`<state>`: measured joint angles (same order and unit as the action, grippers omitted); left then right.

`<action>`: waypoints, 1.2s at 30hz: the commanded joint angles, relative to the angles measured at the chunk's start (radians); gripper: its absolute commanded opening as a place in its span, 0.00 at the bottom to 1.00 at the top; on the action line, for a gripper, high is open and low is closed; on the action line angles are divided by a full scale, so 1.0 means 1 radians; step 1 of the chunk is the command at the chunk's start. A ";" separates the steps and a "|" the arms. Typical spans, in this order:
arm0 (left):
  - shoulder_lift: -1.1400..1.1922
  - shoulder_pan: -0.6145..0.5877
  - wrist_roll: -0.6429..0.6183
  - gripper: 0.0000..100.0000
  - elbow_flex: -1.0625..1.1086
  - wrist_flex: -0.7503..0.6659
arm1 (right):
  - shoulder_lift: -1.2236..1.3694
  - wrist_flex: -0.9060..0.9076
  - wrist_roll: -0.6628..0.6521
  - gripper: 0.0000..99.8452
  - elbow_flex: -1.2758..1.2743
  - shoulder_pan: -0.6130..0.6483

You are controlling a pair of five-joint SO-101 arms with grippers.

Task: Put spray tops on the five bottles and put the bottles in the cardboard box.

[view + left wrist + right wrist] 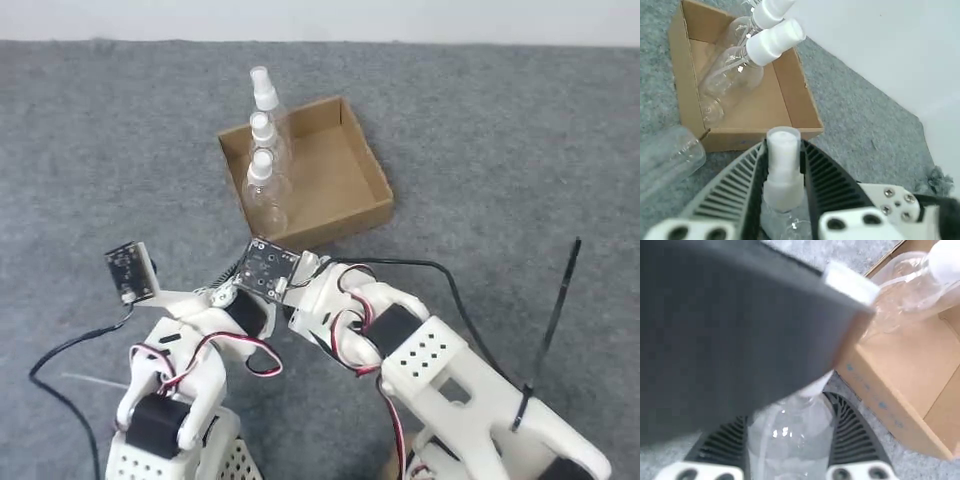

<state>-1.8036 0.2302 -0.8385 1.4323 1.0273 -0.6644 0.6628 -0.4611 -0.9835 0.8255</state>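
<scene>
Near the cardboard box [345, 172], your left gripper [784, 148] clamps the spray top [783, 162] while your right gripper [790, 411] grasps the bottle [790, 442].

Grey carpet [520, 140] covers the whole surface, meeting a plain white wall [400, 18] behind.

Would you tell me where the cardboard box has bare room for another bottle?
The box has bare floor across its right half in the high view, between the three bottles and the right wall. The left wall is crowded. In front it is tight: the left gripper grips a spray top, the right gripper a bottle.
</scene>
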 commanded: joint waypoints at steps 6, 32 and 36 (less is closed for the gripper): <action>-0.020 0.057 0.009 0.01 0.018 0.008 | -0.252 -0.041 -0.005 0.01 -0.115 -0.008; -0.021 0.069 0.057 0.01 -0.010 0.046 | -0.297 -0.163 0.077 0.01 -0.175 -0.096; -0.021 0.069 0.058 0.01 -0.031 0.071 | -0.297 -0.163 0.077 0.01 -0.175 -0.096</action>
<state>-1.8082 0.2961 -0.7940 1.4369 1.0457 -0.8945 0.5401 -0.3982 -1.1876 0.7687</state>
